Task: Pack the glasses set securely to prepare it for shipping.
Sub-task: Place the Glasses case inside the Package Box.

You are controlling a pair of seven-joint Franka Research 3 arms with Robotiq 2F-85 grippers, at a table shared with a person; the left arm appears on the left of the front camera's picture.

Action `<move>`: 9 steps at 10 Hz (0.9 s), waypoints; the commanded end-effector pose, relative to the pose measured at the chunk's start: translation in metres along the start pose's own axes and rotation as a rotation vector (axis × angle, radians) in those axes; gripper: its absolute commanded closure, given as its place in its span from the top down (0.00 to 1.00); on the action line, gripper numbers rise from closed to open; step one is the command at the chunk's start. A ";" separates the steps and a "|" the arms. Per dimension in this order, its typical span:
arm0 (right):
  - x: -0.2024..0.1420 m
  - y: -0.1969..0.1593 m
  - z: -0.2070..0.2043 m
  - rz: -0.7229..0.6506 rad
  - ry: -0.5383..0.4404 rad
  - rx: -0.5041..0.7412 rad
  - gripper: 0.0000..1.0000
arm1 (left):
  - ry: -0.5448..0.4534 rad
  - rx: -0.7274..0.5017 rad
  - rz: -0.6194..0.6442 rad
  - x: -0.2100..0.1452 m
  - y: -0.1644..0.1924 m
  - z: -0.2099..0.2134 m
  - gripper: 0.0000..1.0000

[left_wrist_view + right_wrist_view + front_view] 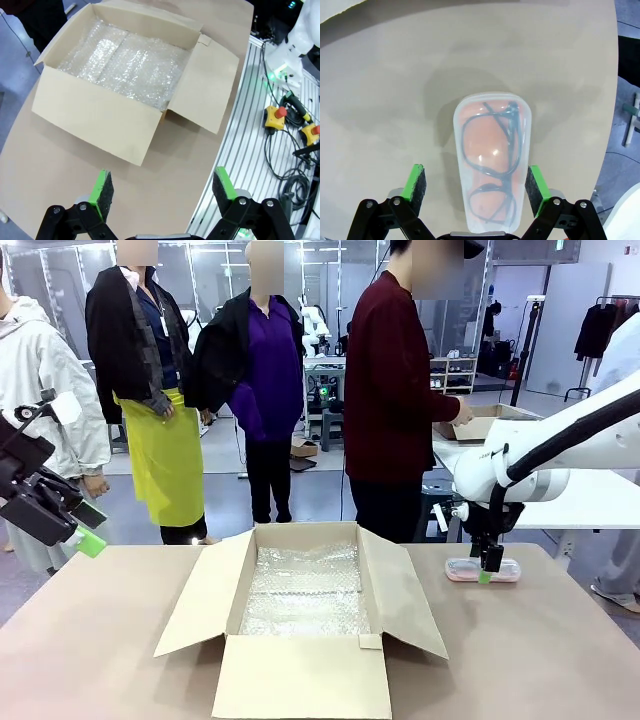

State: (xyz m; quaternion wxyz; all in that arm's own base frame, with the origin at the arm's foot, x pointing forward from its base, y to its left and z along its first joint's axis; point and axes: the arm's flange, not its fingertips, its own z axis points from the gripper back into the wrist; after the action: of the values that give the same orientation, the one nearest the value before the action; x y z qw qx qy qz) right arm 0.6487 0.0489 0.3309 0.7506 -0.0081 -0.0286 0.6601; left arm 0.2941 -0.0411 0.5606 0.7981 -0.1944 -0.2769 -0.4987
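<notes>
**A:** Where is the pink case (492,150) sitting relative to the right gripper (475,172)?

**B:** It is flat on the table (385,100), lying lengthwise between the two fingers (415,185). Its near end is deep between them and its far end reaches out past their tips. The jaws are spread wide and released. Each green pad stands just beside a long edge, with a clear gap on the left side only.

**A:** So what could spoil the pick?

**B:** The case is smooth, rounded and low. If the pads close too high on its curved edge, I'd expect it to squirt out forward or tip up. It also looks much nearer one pad than the other. That pad would touch first and could shove or twist the case before the other one bites.

**A:** And if it squeezes too hard?

**B:** The thin shell might flex onto the spectacles inside.

**A:** What about the left gripper (162,175)?

**B:** It is also released and empty. The cardboard box (95,115) lies ahead of its fingertips, and the bubble wrap (125,65) lining is well beyond them. The box's raised flaps are a snag risk for a case carried in too low.
</notes>
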 end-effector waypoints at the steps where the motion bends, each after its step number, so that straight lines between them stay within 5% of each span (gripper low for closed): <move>1: 0.003 -0.005 -0.004 -0.019 0.036 -0.041 1.00 | -0.012 -0.003 -0.009 0.000 0.000 0.001 1.00; 7: 0.001 -0.016 -0.022 -0.086 0.064 -0.048 1.00 | -0.012 -0.003 -0.009 0.000 0.000 0.001 1.00; 9: -0.001 -0.016 -0.020 -0.086 0.059 -0.053 0.43 | -0.012 -0.003 -0.009 0.000 0.000 0.001 1.00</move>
State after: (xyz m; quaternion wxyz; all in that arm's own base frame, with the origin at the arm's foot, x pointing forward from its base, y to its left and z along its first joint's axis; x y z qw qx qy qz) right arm 0.6626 0.0429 0.3097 0.7742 -0.0372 -0.0214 0.6315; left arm 0.2941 -0.0411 0.5606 0.7981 -0.1943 -0.2769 -0.4987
